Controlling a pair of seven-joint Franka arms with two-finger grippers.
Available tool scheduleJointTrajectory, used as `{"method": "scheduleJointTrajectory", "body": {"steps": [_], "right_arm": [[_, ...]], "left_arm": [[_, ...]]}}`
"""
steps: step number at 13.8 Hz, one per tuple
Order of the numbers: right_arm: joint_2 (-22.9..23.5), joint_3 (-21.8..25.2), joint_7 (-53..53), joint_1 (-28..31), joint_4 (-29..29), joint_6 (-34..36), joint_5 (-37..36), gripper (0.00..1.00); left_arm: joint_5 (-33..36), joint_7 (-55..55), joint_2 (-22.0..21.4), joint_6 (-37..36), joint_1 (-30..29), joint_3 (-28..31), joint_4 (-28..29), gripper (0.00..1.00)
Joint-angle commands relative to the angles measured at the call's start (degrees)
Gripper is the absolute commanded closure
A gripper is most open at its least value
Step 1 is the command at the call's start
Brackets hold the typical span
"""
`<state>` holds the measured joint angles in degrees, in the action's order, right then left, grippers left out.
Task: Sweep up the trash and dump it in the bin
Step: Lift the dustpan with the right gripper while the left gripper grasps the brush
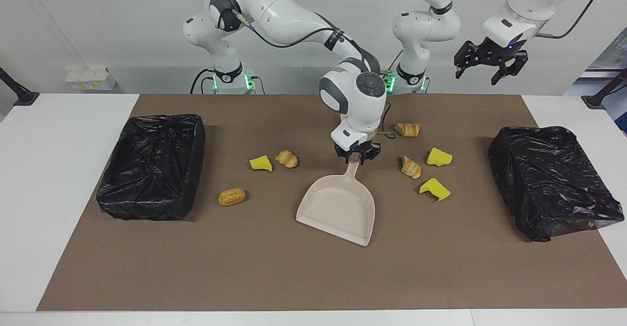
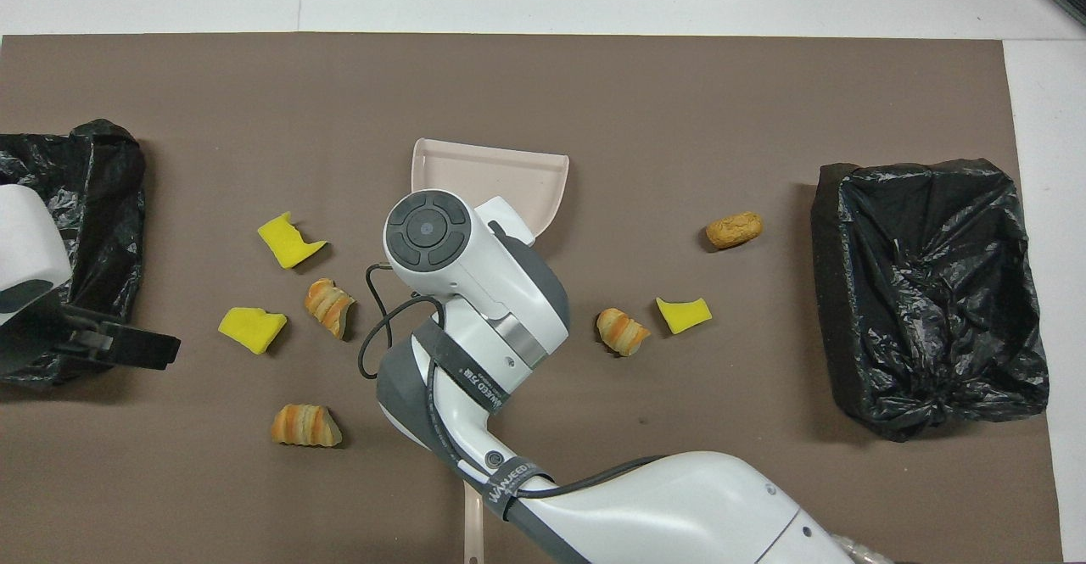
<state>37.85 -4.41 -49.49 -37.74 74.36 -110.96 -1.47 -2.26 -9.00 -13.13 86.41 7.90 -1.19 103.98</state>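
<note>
Right end effector [image 1: 356,158] is down at the middle of the surface, its fingertips clenched on the handle of the beige dustpan [image 1: 338,211]. The dustpan lies flat on the brown mat [image 1: 313,277], handle pointing toward the robots and its wide mouth pointing away from them.

Left end effector [image 1: 486,66] hangs high in the air at the left arm's end of the surface, over the mat, with its fingers spread wide and nothing between them. That arm is moving.

The trash lies scattered on the mat on both sides of the dustpan. Toward the left arm's end are two yellow sponge wedges [image 1: 439,157] [image 1: 434,189] and two croissant bits: one [image 1: 411,167] between the handle and the wedges, the other [image 1: 407,129] nearer to the robots. Toward the right arm's end, a third yellow wedge [image 1: 260,163] sits just beside another croissant bit [image 1: 287,159], and a golden-brown bread roll [image 1: 231,197] lies farther from the robots, near the bin at that end.

Two bins lined with black bags stand on the mat, one at the right arm's end [image 1: 153,166] and one at the left arm's end [image 1: 552,181], both well apart from the dustpan.
</note>
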Motion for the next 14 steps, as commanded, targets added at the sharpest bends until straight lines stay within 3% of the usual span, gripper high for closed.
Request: {"method": "scheduleJointTrajectory", "body": {"steps": [1, 3, 8, 14], "right_arm": [[-4.09, -0.16, 4.99, 3.01, 2.28, 1.78, -0.2, 1.0], [-5.94, -0.07, 13.06, 4.95, 2.28, 4.43, -0.29, 1.0], [-10.07, -0.07, 29.68, 10.66, 3.33, 6.1, -0.55, 1.0], [-12.45, -0.25, 58.49, 15.94, 5.36, 9.09, 0.07, 1.0]], "left_arm": [[0.24, 0.3, -2.86, 1.83, 2.3, 0.4, 4.02, 0.0], [0.15, 3.09, -4.88, 2.36, 3.26, -1.35, 7.97, 0.0], [0.07, 14.78, -10.33, 6.57, 14.66, -2.68, 20.53, 0.0], [-4.15, 32.27, -12.27, 16.49, 28.38, -2.68, 31.96, 0.0]]}}
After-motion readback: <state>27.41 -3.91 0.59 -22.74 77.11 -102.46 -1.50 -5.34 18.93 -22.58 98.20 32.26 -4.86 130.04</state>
